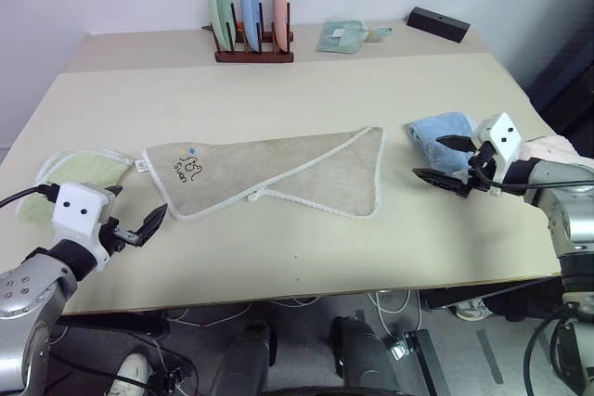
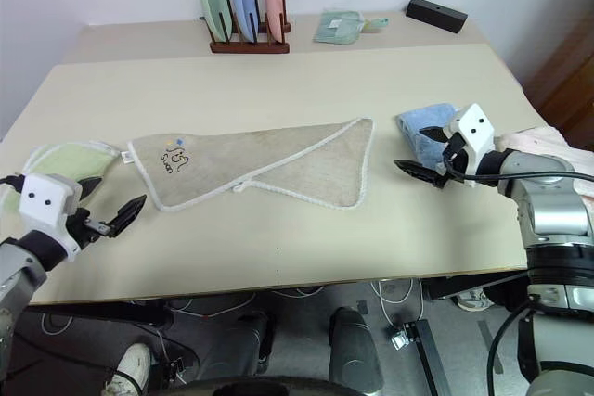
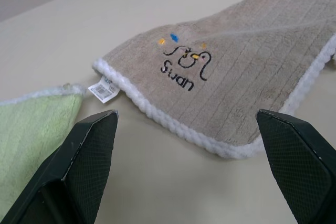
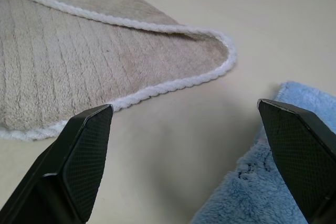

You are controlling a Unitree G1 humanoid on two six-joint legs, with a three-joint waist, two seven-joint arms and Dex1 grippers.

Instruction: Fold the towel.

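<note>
The towel [image 1: 278,173] is spread, partly folded, at the middle of the table [image 1: 297,257]. The left gripper [image 1: 139,229] and right gripper [image 1: 445,159] are held empty at its ends, fingers apart.

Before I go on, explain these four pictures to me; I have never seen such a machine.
This is a two-armed robot at a table. Two pictures come from cameras in its head, looking down over its arms. The other two come from a camera on each wrist, looking out between that gripper's two black fingers. The left gripper and the right gripper are both open and hold nothing. Between them lies the towel, beige with white cord edging, partly folded over. Beside it are a pale green towel and a light-blue towel. Farther back stand three plates in a rack, a small green plastic item and a black box.
</note>
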